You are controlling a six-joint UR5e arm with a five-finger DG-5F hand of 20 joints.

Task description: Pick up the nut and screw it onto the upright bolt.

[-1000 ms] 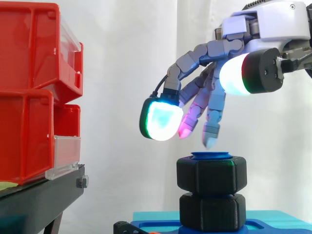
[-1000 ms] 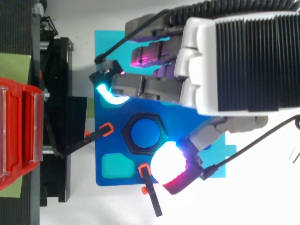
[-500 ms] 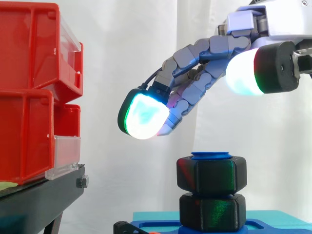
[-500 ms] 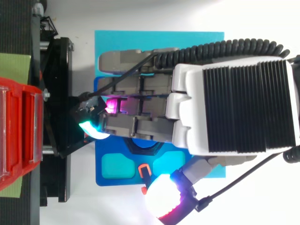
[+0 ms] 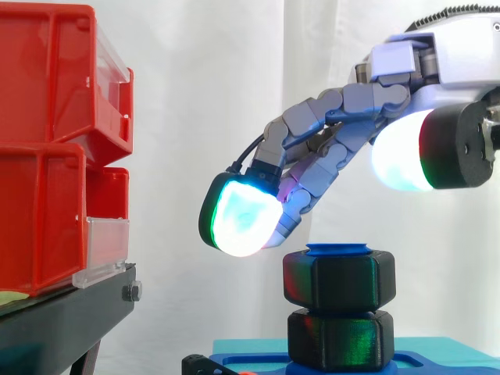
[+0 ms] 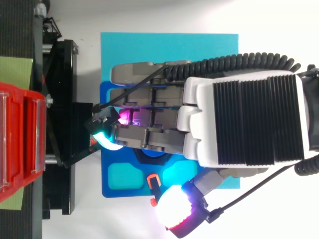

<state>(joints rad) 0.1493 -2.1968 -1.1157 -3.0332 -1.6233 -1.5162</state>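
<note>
Above the bolt [image 5: 338,249], the hand [image 5: 441,62] hovers, fingers loose, holding nothing. The nut [image 5: 339,280] sits near the bolt's top. Screwing seems underway, so next the fingers should close round it and twist.

Black nut [image 5: 339,281] sits around upright blue bolt [image 5: 337,248] top.

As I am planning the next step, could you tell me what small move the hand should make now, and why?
Probably lower the hand slightly, so fingers and thumb come level with the upper nut. The hand hovers open above it, holding nothing. Its cyan fingertip hangs left of the nut, the thumb higher on the right, and the nut sits at the blue bolt top.
</note>
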